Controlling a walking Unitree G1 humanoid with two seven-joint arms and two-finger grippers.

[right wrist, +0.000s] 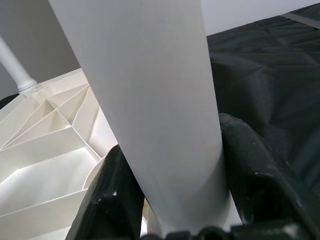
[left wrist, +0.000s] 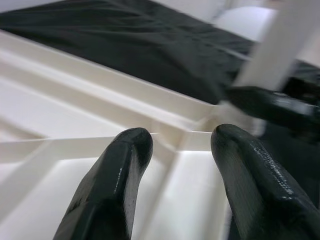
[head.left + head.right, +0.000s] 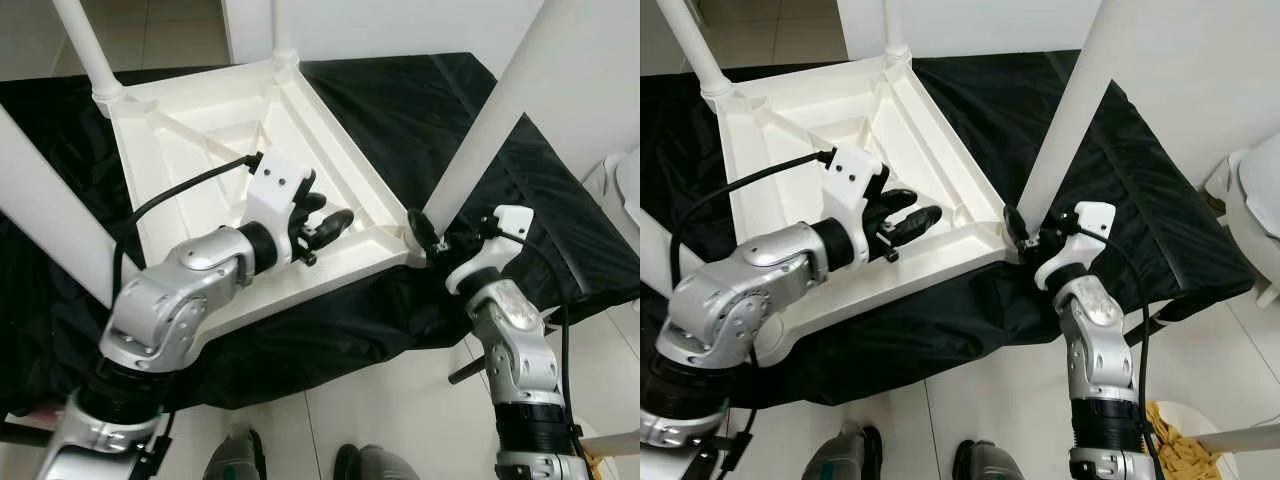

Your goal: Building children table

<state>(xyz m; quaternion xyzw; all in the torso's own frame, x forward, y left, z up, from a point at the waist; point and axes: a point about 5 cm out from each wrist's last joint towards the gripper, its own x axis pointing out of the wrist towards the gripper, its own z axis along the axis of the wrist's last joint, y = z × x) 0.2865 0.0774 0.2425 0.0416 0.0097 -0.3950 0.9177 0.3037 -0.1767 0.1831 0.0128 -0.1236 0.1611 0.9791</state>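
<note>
Nearest the robot, the right claw (image 3: 1025, 236) is clamped on the base of a white table leg (image 3: 1065, 115), one black finger (image 1: 112, 195) on each side of the tube, right where the leg meets the near corner of the upturned white tabletop (image 3: 780, 130). To its left, the left claw (image 3: 325, 228) hovers over the ribbed underside of the tabletop, just inside the near edge, its two fingers (image 2: 117, 180) narrowly parted with nothing between them. The tabletop lies upside down on a black cloth (image 3: 1140, 190) spread across the surface. Farther back, two more white legs (image 3: 85, 45) stand upright in the far corners.
</note>
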